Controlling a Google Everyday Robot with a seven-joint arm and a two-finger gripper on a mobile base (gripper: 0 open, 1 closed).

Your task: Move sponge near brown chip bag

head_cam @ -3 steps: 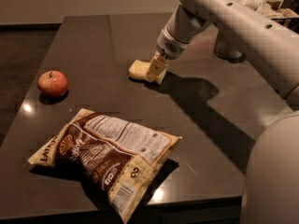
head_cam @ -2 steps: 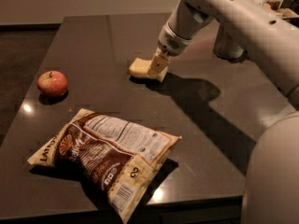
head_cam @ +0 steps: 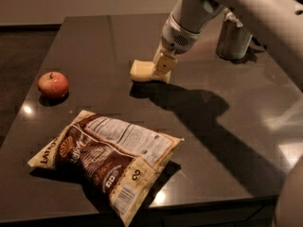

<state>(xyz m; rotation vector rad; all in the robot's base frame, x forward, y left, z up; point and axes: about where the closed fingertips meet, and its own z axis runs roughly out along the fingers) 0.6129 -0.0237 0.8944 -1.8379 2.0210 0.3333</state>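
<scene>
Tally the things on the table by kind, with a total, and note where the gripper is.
Apple: 1
Brown chip bag: 1
Sponge: 1
Grey canister: 1
Total: 4
The gripper is holding the sponge up off the table by its end nearest the canister.

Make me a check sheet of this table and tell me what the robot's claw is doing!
Surface: dark shiny table with a few glare spots.
Job's things: sponge is held just above the table toward the back; brown chip bag lies flat at the front edge, well apart from the sponge.
Clutter: red apple beside the bag's far side; grey metal canister at the back.
Claw: claw is holding the sponge up off the table by its end nearer the canister.
Cables: nothing seen.
Surroundings: pale wall behind, dark floor beside the table.
</scene>
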